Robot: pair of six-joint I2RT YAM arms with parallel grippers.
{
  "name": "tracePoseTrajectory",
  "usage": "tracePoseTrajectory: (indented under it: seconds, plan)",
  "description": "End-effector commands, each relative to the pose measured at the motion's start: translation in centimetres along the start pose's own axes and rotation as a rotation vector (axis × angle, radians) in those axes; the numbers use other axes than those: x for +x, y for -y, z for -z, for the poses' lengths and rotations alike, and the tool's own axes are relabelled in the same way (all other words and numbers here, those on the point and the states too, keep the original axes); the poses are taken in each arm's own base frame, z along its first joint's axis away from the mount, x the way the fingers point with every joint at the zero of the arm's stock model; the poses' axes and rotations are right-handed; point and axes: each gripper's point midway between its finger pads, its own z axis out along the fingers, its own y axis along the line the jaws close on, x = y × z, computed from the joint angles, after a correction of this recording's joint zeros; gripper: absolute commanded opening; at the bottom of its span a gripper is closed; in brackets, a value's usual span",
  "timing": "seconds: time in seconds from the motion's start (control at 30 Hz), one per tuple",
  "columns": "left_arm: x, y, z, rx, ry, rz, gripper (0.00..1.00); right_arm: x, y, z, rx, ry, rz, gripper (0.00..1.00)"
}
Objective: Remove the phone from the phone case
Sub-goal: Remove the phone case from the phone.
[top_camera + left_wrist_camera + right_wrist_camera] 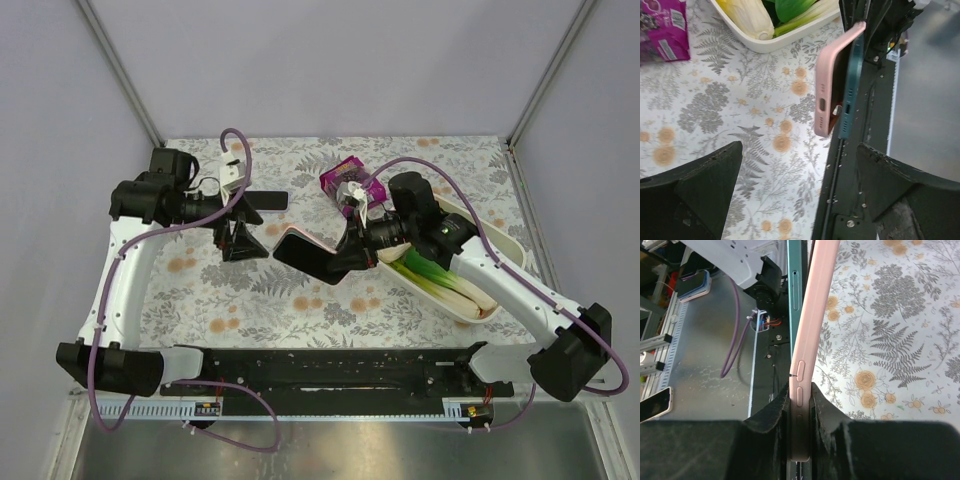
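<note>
My right gripper [345, 255] is shut on the phone case [810, 340], a pink shell held edge-up above the table, with the fingers clamped on both of its faces near the side buttons. The teal phone [794, 290] stands apart from the case at the far end. In the left wrist view the phone [852, 85] and the phone case [832, 85] show a wedge-shaped gap at their lower end. From above, the phone's dark face [310, 262] points toward the near edge. My left gripper [240, 240] hangs open just left of it, touching nothing.
A white tray [500, 240] holding leeks and corn lies under my right arm at the right. A purple packet [345, 178] and a flat black object [270, 200] lie further back. A black rail [330, 375] runs along the near table edge.
</note>
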Motion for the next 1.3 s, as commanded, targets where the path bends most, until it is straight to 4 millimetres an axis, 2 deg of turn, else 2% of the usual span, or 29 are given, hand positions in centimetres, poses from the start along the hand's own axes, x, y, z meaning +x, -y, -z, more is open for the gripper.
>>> tracePoseTrajectory:
  seconds: [0.0, 0.07, 0.17, 0.3, 0.4, 0.5, 0.63, 0.77, 1.27]
  plan:
    - [1.4, 2.0, 1.7, 0.011, -0.101, -0.061, 0.99, -1.3, 1.2, 0.5, 0.056, 0.038, 0.055, 0.00]
    - [1.0, 1.9, 2.3, -0.006, -0.101, -0.074, 0.99, -1.3, 1.2, 0.5, 0.057, 0.038, 0.059, 0.00]
    - [-0.6, 3.0, 2.7, 0.006, -0.044, -0.069, 0.99, -1.4, 1.3, 0.6, 0.068, 0.039, 0.063, 0.00]
    - [-3.1, 5.1, 2.3, 0.103, 0.091, -0.002, 0.98, -1.6, 1.5, 0.7, 0.081, 0.040, 0.074, 0.00]
    - [-5.1, 5.5, 2.1, 0.140, 0.169, 0.006, 0.96, -1.7, 1.5, 0.7, 0.084, 0.040, 0.072, 0.00]
    - [-6.1, 6.3, 1.5, 0.183, 0.199, 0.019, 0.95, -1.8, 1.6, 0.7, 0.085, 0.041, 0.068, 0.00]
    - [-5.9, 7.4, -0.2, 0.264, 0.182, 0.060, 0.93, -2.0, 1.7, 0.6, 0.090, 0.042, 0.061, 0.00]
    - [-5.1, 7.0, -1.2, 0.261, 0.148, 0.078, 0.92, -2.1, 1.6, 0.5, 0.082, 0.042, 0.055, 0.00]
    - [-4.2, 5.5, -1.4, 0.137, 0.127, 0.002, 0.92, -1.9, 1.4, 0.6, 0.074, 0.040, 0.055, 0.00]
